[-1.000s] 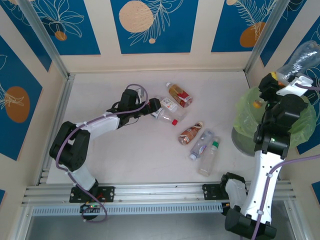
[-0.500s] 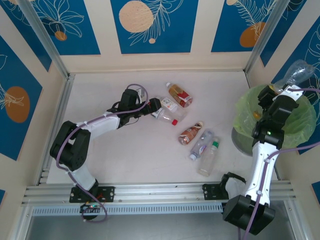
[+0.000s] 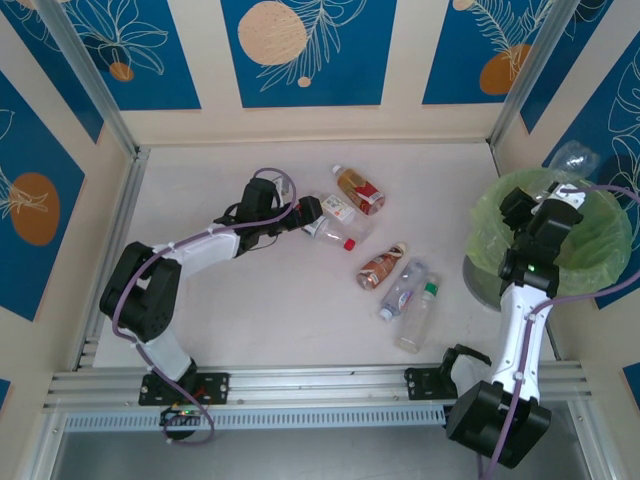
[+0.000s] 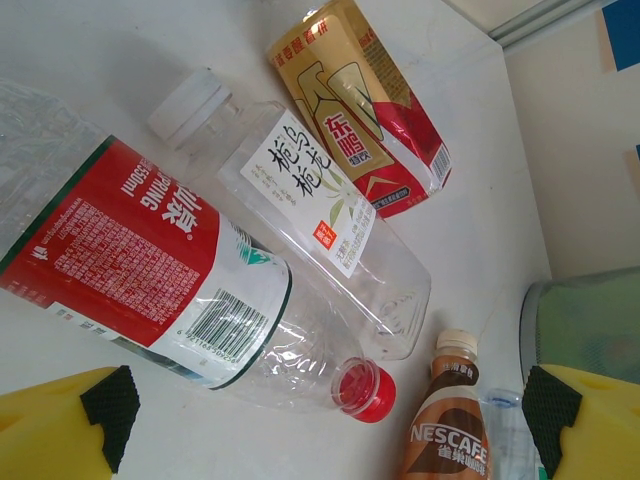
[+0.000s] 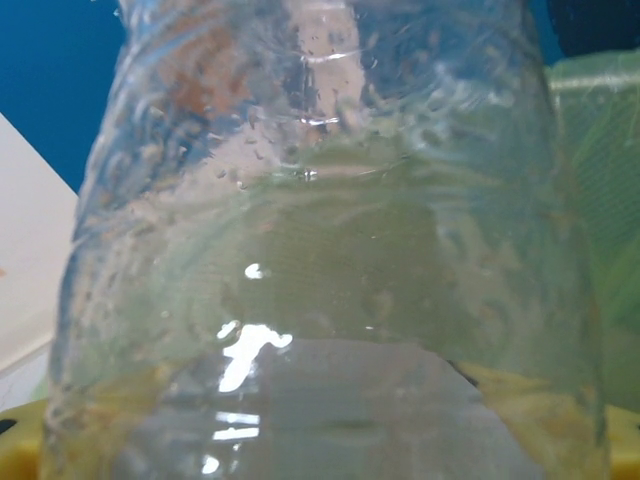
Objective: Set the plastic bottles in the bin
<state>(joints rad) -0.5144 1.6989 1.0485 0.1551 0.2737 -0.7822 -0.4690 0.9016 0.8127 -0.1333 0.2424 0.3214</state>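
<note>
Cream walls with blue leaf-patterned panels (image 3: 305, 50) close round the pale tabletop (image 3: 250, 310) where we work. Our right gripper (image 3: 566, 186) stands high on a nearly upright arm, wrist tipped over the round grey bin (image 3: 476, 272) with its translucent green liner. A clear plastic bottle (image 3: 573, 158), its wall rippled and speckled with droplets, sits at the fingers above the rim. We cannot tell whether they clamp it or stand loose.

Our left gripper (image 4: 328, 405) lies low on a bent, outstretched arm. Its yellow, black-padded fingers are spread wide, and the neck of a crushed red-labelled bottle (image 4: 150, 270) with a red cap lies between them. Touching that is a squarish white-labelled bottle (image 4: 320, 200). Beyond it lies a gold-and-red bottle (image 4: 365, 110), and towards the bin a brown coffee bottle (image 4: 450, 435).
</note>
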